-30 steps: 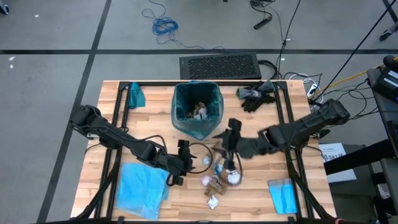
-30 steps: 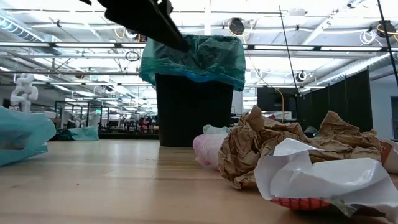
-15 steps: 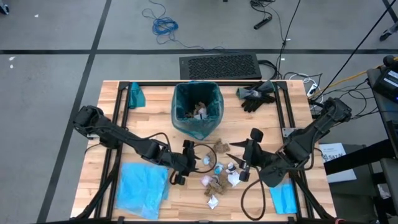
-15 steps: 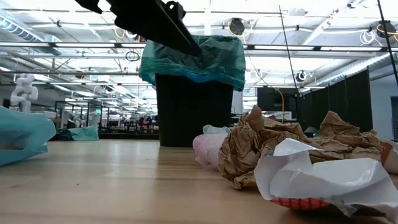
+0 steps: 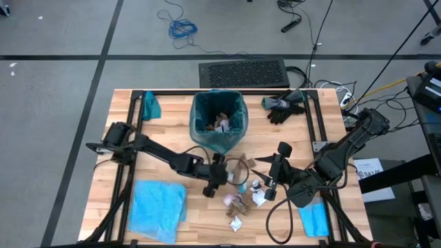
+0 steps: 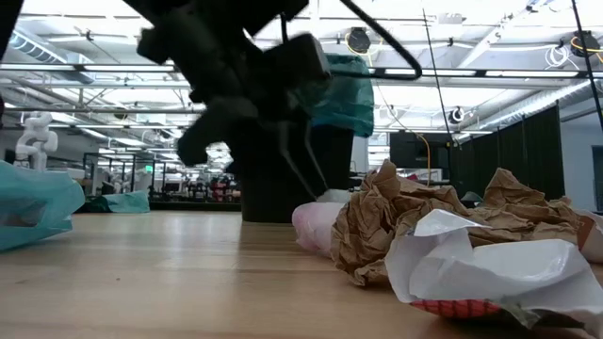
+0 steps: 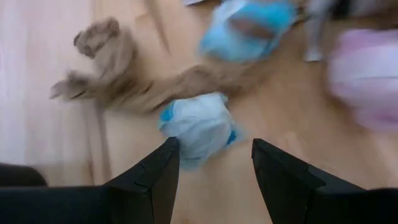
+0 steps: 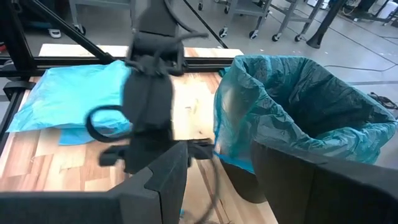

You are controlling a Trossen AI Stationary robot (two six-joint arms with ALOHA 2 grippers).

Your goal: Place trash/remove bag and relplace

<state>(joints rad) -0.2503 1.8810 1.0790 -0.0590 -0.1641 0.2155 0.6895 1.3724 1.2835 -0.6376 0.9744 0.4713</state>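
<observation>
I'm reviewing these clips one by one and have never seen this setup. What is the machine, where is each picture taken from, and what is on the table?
Two dark robot arms work at a wooden table. One picture looks straight down, one looks level across the tabletop, and two come from cameras on the arms' wrists. In the middle stands a bin lined with a teal bag, some scraps already inside. In front of it lies loose trash: brown paper wads and white wrappers. A light blue bag lies at the front left, black gloves at the back right. The left gripper hangs open over the trash, holding nothing. The right gripper is also open and empty, beside the pile.
</observation>
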